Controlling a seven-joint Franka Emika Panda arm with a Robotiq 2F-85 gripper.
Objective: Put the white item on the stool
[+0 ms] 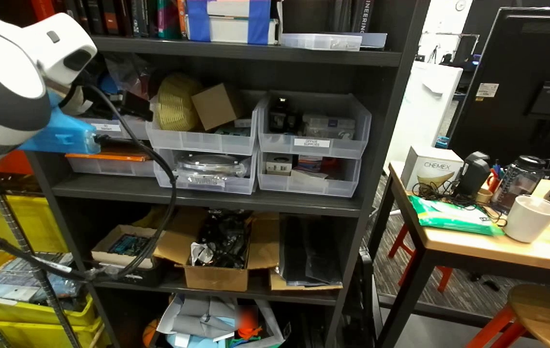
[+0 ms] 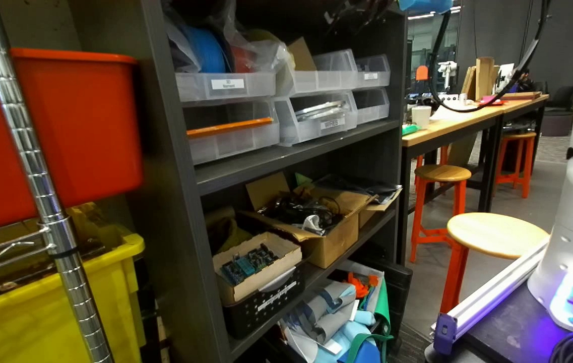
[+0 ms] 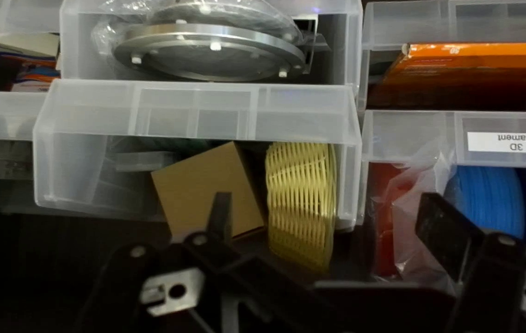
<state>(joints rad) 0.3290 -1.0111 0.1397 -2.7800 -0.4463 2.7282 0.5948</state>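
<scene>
The spread fingers (image 3: pixel 448 229) hold nothing, facing the yellow basket (image 3: pixel 302 196) ahead, and the nearest stool (image 2: pixel 498 232), well apart from them, bears nothing white, so picking and placing both seem left, though where the white item lies I cannot tell.

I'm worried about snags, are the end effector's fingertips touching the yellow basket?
Apart. The wrist view shows clear gaps between both fingertips and the yellow basket.

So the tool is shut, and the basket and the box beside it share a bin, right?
Not shut: the wrist view shows the tool open, its fingers well apart. The basket and the box beside it do share a bin.
</scene>
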